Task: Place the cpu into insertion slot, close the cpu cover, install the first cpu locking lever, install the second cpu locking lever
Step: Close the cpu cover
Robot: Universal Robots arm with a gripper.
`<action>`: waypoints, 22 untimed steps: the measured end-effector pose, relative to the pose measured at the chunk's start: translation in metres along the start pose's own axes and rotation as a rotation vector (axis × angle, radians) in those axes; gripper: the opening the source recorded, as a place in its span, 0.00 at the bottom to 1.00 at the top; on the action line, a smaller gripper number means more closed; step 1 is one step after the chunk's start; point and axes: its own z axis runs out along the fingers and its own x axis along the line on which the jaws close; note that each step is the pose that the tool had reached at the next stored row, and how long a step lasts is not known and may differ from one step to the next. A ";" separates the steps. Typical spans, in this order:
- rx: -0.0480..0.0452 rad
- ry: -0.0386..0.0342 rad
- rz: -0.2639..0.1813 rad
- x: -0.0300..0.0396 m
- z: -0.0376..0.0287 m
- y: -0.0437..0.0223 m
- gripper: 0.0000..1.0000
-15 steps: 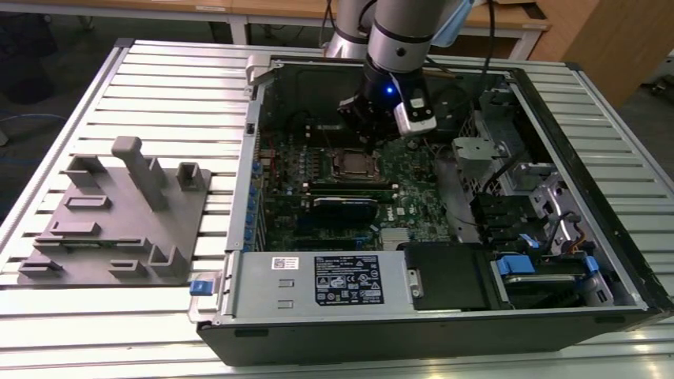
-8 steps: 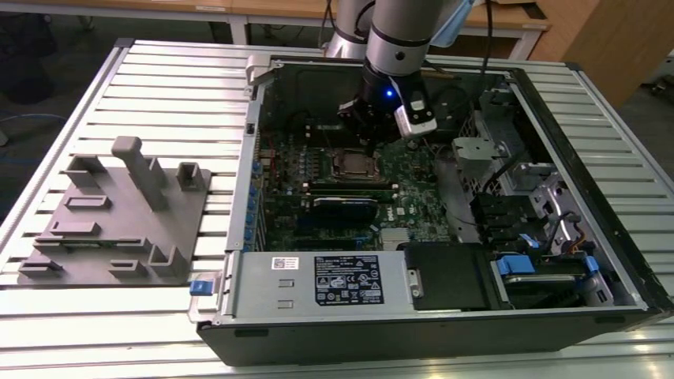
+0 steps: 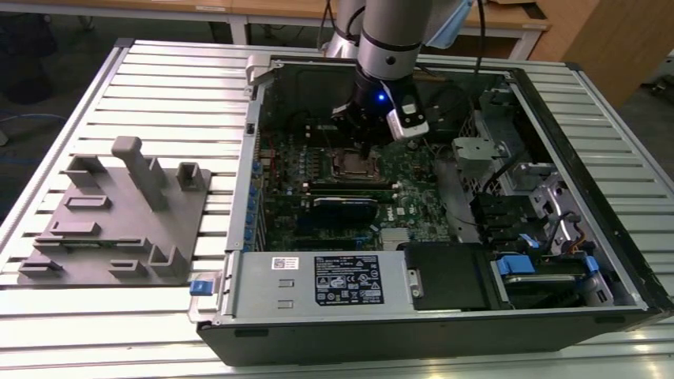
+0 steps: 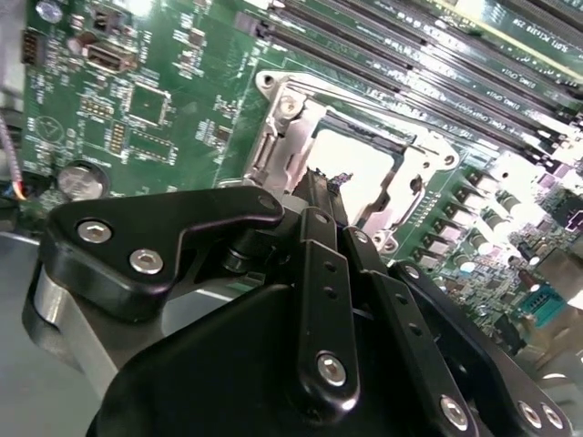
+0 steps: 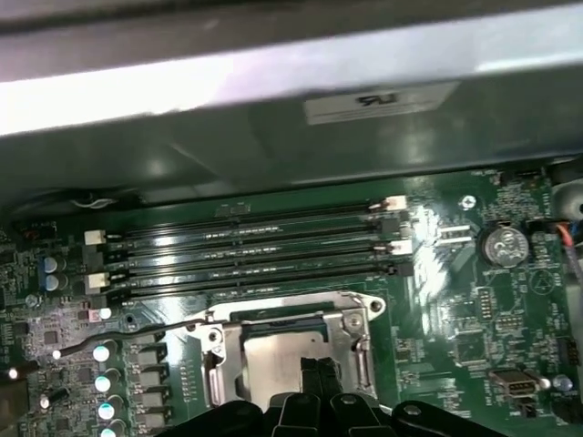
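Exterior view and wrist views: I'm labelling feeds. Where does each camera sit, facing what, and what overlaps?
Exterior view: off the arm, looking down into the open computer case; arm and gripper show above the insertion slot.
First wrist view: on the arm, facing the slot and the memory slots; gripper tip shows.
Second wrist view: on the arm, behind the gripper body, facing the slot.
Shared: both wrist views show the cpu in the slot.

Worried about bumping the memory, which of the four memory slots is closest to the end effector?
The memory slot bordering the socket, where the end effector sits; the other three lie farther off, toward the case wall.
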 end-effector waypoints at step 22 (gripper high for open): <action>-0.0016 -0.0262 -0.086 0.0209 0.0096 -0.0030 0.11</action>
